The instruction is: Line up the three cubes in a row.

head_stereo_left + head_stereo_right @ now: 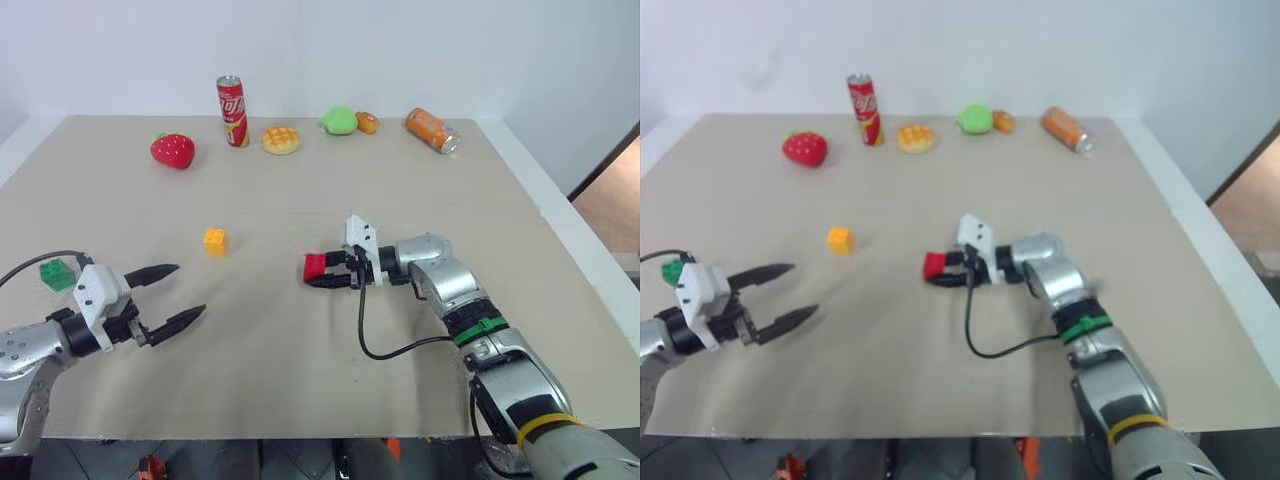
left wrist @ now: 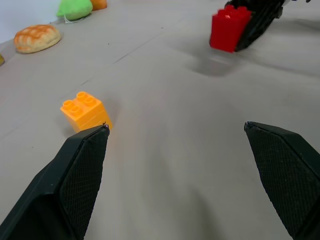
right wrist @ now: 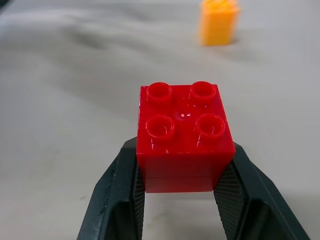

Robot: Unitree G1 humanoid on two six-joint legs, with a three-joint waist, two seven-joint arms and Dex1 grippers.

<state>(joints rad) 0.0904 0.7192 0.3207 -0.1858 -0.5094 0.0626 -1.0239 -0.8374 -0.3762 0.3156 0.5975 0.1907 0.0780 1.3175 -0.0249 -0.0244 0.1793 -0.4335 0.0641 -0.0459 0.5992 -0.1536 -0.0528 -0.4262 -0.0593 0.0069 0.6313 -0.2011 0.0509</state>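
My right gripper (image 1: 322, 271) is shut on the red cube (image 1: 315, 266), holding it just above the middle of the table; its fingers (image 3: 116, 192) clamp the cube's two sides (image 3: 185, 135). The orange-yellow cube (image 1: 215, 241) sits on the table to the left of it and slightly farther back, also seen past the red one (image 3: 218, 21). The green cube (image 1: 58, 273) rests near the left edge, just behind my left gripper (image 1: 185, 295), which hangs open and empty, pointing toward the red cube (image 2: 228, 27) and the orange-yellow cube (image 2: 85, 109).
Along the far edge stand a red strawberry toy (image 1: 172, 150), an upright red soda can (image 1: 232, 110), a yellow bun toy (image 1: 281, 139), a green toy (image 1: 339, 121), a small orange toy (image 1: 368, 122) and a lying orange can (image 1: 432, 130). A black cable (image 1: 385, 345) loops under the right wrist.
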